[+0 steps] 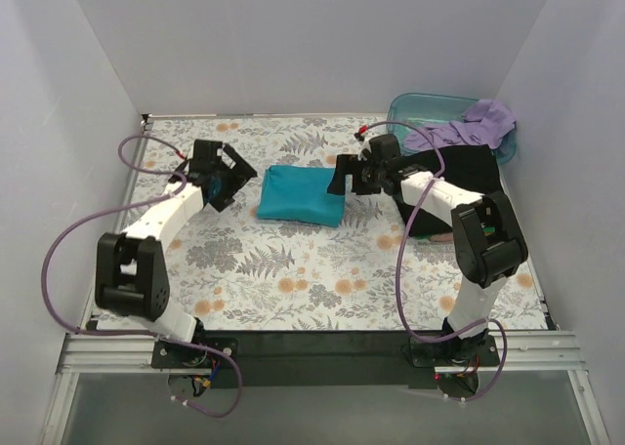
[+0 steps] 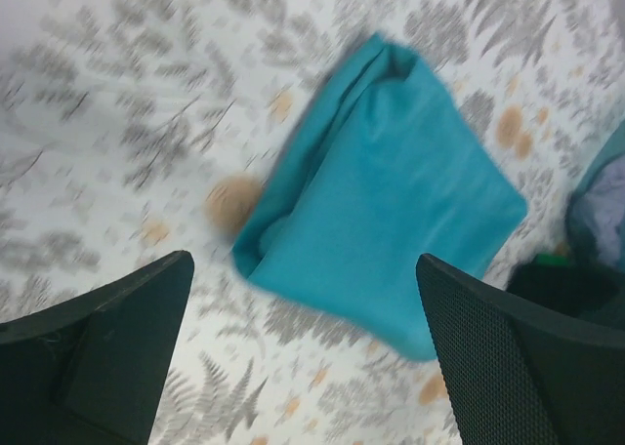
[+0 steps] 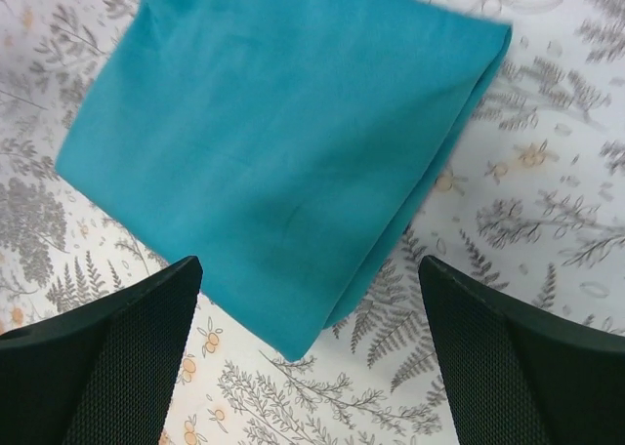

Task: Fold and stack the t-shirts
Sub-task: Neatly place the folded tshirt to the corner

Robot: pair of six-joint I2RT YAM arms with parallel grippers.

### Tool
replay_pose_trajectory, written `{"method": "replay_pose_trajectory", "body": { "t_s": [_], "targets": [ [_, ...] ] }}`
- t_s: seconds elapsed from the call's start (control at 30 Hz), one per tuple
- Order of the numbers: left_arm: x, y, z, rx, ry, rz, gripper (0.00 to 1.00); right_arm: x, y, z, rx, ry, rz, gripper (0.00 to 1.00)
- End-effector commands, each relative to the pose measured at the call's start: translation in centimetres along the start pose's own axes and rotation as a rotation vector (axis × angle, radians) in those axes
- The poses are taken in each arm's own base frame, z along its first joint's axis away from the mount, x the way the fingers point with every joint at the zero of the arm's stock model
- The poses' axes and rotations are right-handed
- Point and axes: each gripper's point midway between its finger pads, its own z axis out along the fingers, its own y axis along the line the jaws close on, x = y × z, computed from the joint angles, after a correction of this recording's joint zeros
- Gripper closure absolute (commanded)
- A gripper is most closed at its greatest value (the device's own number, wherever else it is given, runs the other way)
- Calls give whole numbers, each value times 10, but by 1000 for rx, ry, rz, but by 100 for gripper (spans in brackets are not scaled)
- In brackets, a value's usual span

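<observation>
Folded shirt (image 1: 300, 195) lies between left claw (image 1: 239, 185) and right claw (image 1: 339, 175) (tub (image 1: 420, 101) behind).

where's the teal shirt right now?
Top view: the folded teal t-shirt lies mid-table, between the left gripper and the right gripper, left of the black t-shirt.

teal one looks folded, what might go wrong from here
The right gripper hovers open close to the folded teal t-shirt; a careless swing may undo the fold. The black t-shirt lies folded under the right arm, so it may snag when lifted. The lavender t-shirt drapes over the tub; pulling it may drag the tub.
</observation>
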Motion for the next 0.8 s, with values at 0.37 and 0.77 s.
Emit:
{"method": "replay_pose_trajectory", "body": {
  "t_s": [0.37, 0.77],
  "targets": [
    [87, 83, -77, 62, 54, -49, 2, 34, -22, 53, 270, 6, 159, 25],
    [86, 92, -82, 27, 39, -37, 2, 85, -32, 82, 489, 141, -21, 66]
  ]
}}
